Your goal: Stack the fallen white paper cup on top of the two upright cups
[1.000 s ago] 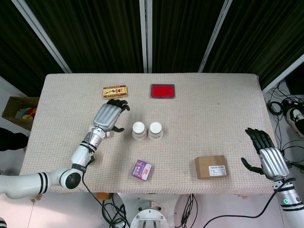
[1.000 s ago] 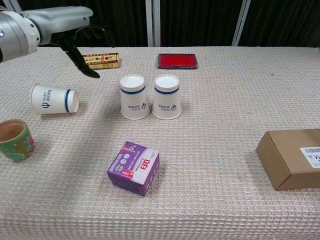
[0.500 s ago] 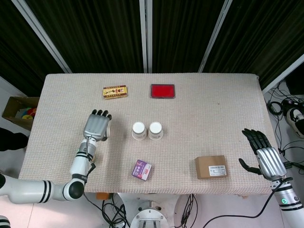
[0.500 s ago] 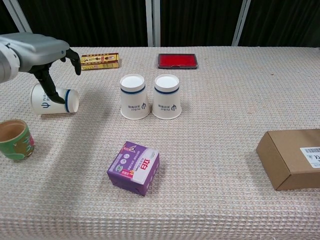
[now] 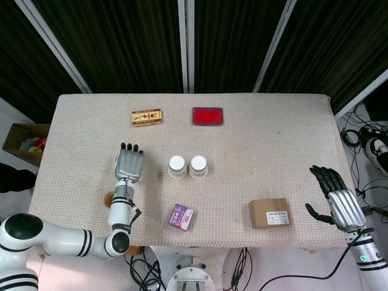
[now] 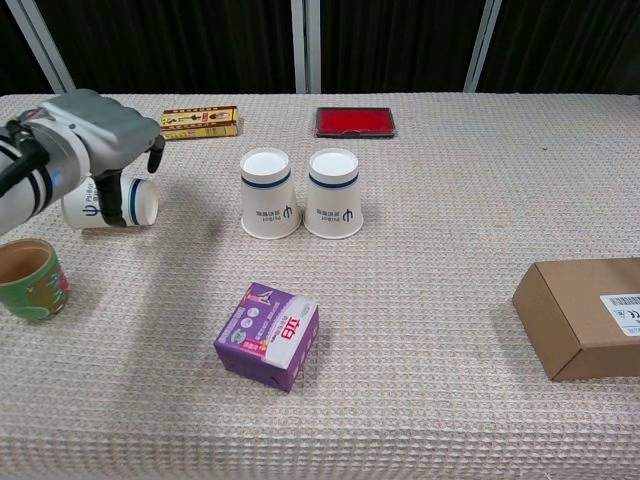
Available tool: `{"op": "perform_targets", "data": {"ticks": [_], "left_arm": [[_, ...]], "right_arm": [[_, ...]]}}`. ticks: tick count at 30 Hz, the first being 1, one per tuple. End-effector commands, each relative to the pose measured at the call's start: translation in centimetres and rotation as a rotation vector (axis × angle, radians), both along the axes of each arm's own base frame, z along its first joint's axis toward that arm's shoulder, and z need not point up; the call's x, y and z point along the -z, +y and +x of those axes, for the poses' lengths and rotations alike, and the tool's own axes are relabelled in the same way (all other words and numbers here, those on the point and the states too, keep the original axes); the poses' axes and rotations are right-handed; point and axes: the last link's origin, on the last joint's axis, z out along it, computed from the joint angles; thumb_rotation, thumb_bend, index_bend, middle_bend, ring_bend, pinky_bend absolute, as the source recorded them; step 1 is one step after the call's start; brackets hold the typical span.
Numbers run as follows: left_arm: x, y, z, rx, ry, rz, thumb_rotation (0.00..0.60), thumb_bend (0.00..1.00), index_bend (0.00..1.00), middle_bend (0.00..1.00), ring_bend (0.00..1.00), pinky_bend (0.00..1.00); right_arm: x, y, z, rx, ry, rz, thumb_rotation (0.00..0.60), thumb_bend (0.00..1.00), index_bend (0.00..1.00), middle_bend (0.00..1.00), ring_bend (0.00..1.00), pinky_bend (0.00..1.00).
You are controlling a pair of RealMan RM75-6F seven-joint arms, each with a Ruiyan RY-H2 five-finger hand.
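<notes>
Tabletop [image 5: 273,139], beige woven cover, carries everything. Brown cardboard box [image 6: 585,315] near the right front edge. Left hand [image 6: 100,135] draped over the fallen white paper cup [image 6: 135,202], fingers curled down around it; can't tell if the grip is actually closed on it. In the head view the hand [image 5: 128,165] hides the cup. Cup lies on its side, well left of the two upright cups [image 6: 302,192], which stand touching side by side, mid-table. Right hand [image 5: 342,203] off the right front corner, fingers spread, holding nothing. Purple box [image 6: 267,335] in front of the cup pair. Red flat case [image 6: 355,121] and yellow packet [image 6: 200,121] at the far side. Green-patterned cup [image 6: 28,278] upright at the left edge.
</notes>
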Motion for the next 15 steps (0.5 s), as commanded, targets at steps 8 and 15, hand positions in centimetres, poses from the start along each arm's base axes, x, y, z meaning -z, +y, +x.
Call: {"op": "perform_targets", "data": {"ticks": [8, 15], "left_arm": [[0.4, 0.8, 0.0, -0.099, -0.003, -0.022, 0.6, 0.03, 0.33, 0.17, 0.18, 0.21], [1.1, 1.5, -0.2, -0.103, 0.008, 0.0, 0.6, 0.05, 0.37, 0.17, 0.18, 0.22]], "right_arm": [[0.1, 0.0, -0.3, 0.012, -0.004, 0.003, 0.6, 0.26, 0.04, 0.07, 0.0, 0.0], [0.0, 0.1, -0.3, 0.017, -0.001, 0.001, 0.6, 0.26, 0.04, 0.07, 0.0, 0.0]]}}
